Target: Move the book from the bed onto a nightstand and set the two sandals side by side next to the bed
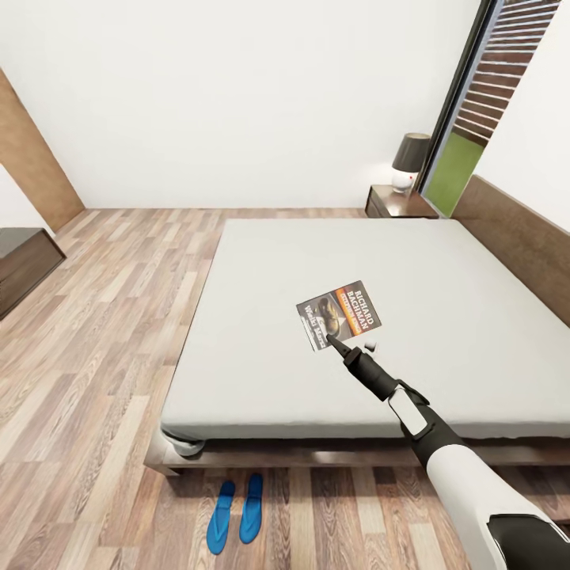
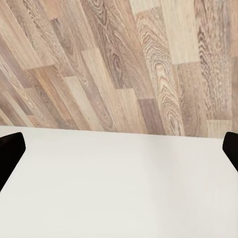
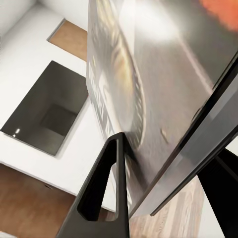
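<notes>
Right tool (image 1: 339,343) pinching book (image 1: 339,314) titled "RICHARD BACHMAN", blue sandals (image 1: 236,511) on floor

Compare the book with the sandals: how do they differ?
The book is held in the air, in the right gripper; the sandals lie on the floor by the bed. The book is dark with an orange band; the sandals are bright blue. Only the sandals lie flat.

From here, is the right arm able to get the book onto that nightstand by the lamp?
Probably not yet. The right pincer grips the book in mid-air, and the nightstand sits past the bed's far corner; the arm already looks stretched.
</notes>
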